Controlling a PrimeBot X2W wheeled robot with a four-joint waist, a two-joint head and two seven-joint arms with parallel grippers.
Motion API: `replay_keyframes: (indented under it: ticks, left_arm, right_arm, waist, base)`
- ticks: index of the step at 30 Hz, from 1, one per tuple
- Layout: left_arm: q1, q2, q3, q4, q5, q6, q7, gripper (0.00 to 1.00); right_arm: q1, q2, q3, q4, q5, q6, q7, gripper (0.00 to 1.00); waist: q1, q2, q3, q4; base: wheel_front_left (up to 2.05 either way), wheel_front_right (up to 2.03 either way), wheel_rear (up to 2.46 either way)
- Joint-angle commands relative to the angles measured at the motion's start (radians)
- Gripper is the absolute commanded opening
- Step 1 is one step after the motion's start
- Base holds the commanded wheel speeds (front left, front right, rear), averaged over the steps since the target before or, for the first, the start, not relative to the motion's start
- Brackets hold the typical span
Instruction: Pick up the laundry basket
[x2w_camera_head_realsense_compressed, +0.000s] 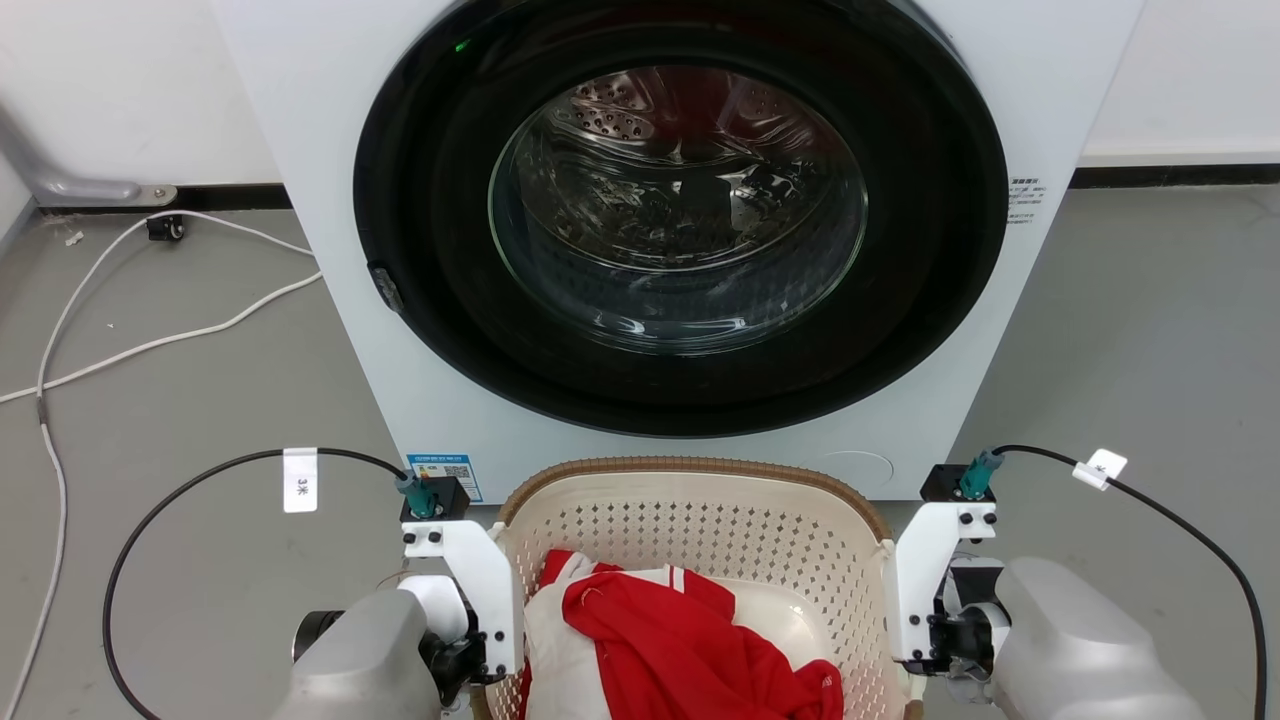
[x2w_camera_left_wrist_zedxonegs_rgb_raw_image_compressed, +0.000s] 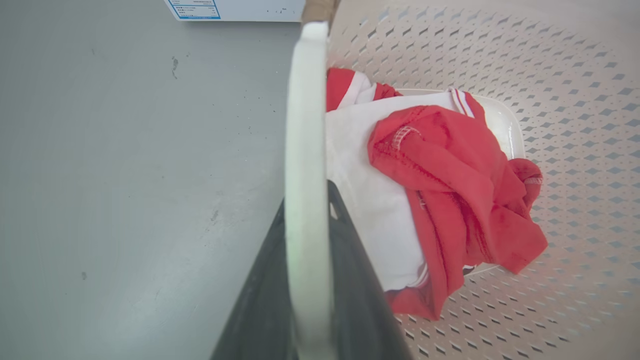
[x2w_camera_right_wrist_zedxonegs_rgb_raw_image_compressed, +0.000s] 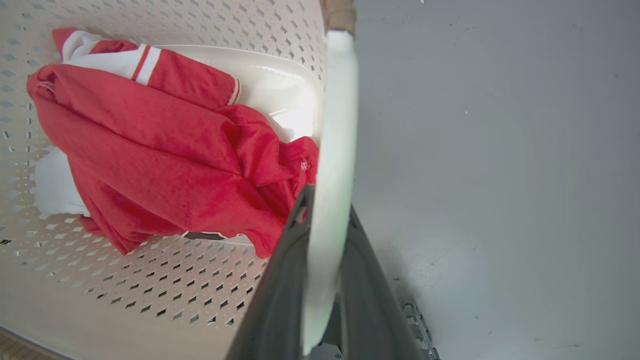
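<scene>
Because a hold on both sides should keep the lift level, I take basket by its two white side handles. L gripper: jaws clamped tight on L handle, one inside basket line, one outside. R gripper: same pinch on R handle. Basket sits just before washer, far rim near its front; can't tell if base is off floor. Red/white clothes heaped mid-basket. Open floor both sides; free room is up & back twd me.
</scene>
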Motion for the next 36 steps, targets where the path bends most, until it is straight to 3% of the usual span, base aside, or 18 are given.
replay_keyframes:
  ticks: [1,36]
  left_arm:
    - [-0.016,-0.019,-0.003,-0.010,-0.006,-0.013,-0.009,0.00]
    - [-0.002,-0.019,-0.041,-0.001,-0.042,-0.013,-0.028,0.00]
  right_arm:
    - [0.011,0.022,-0.003,-0.008,-0.009,0.013,-0.006,0.00]
    - [0.022,0.022,-0.020,-0.008,-0.024,0.013,-0.013,0.00]
  waist:
    - [0.0000,-0.0001,0.000,0.000]
    - [0.0000,-0.0001,-0.003,0.004]
  base:
    - [0.00,0.00,0.00]
    - [0.00,0.00,0.00]
